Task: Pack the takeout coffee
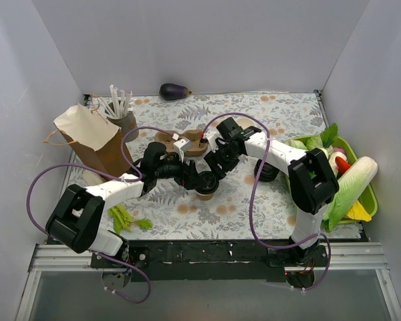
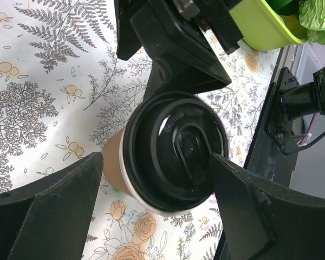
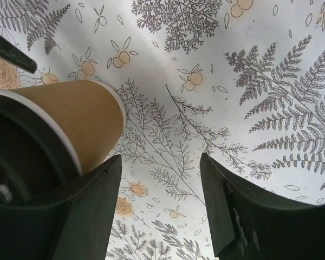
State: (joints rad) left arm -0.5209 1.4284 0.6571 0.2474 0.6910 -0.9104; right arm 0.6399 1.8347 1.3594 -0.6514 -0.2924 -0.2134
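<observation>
The takeout coffee (image 1: 206,185), a tan paper cup with a black lid, stands on the floral cloth at the middle. In the left wrist view the coffee (image 2: 176,151) sits between my left gripper's (image 2: 157,157) fingers. One finger touches its tan wall and the other its lid rim, with no gap showing. My left gripper (image 1: 198,180) reaches it from the left. My right gripper (image 1: 217,167) is just behind the cup. Its fingers (image 3: 97,206) are apart and empty over the cloth, with the cup (image 3: 81,114) at their left. The brown paper bag (image 1: 97,144) stands at the far left.
A holder of white straws (image 1: 123,117) stands behind the bag. Brown items (image 1: 184,142) sit behind the grippers. An eggplant (image 1: 175,91) lies at the back wall. A green bin (image 1: 371,194) of toy vegetables is at the right. Green leaves (image 1: 127,219) lie front left.
</observation>
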